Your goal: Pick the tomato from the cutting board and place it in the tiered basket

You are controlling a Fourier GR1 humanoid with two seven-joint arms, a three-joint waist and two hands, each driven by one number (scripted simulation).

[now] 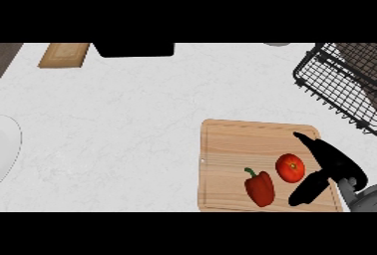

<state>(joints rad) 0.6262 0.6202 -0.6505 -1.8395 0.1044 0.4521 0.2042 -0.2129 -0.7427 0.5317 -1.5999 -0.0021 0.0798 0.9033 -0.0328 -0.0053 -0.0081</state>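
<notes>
**Robot hand spread beside tomato**

Round red tomato [290, 167] resting on pale wooden cutting board [236, 144], just right of red bell pepper [259, 188]. Right robot hand [330, 167] close beside tomato, fingers and thumb apart, holding nothing. Black wire tiered basket [335, 79] well apart on white marble surface [125, 129].

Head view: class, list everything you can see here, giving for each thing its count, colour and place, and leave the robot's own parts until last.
tomato: one, red, on the cutting board's right part, beside the right hand
bell pepper: one, red with a green stem, on the board left of the tomato
cutting board: one, light wood, lower right of the counter
tiered basket: one, black wire, upper right edge
small wooden board: one, tan, upper left
dark object: one, black, top edge, cannot tell what
pale round object: one, white, left edge, partly cut off
counter: one, white
right hand: one, black, open, fingers and thumb either side of the tomato
</notes>
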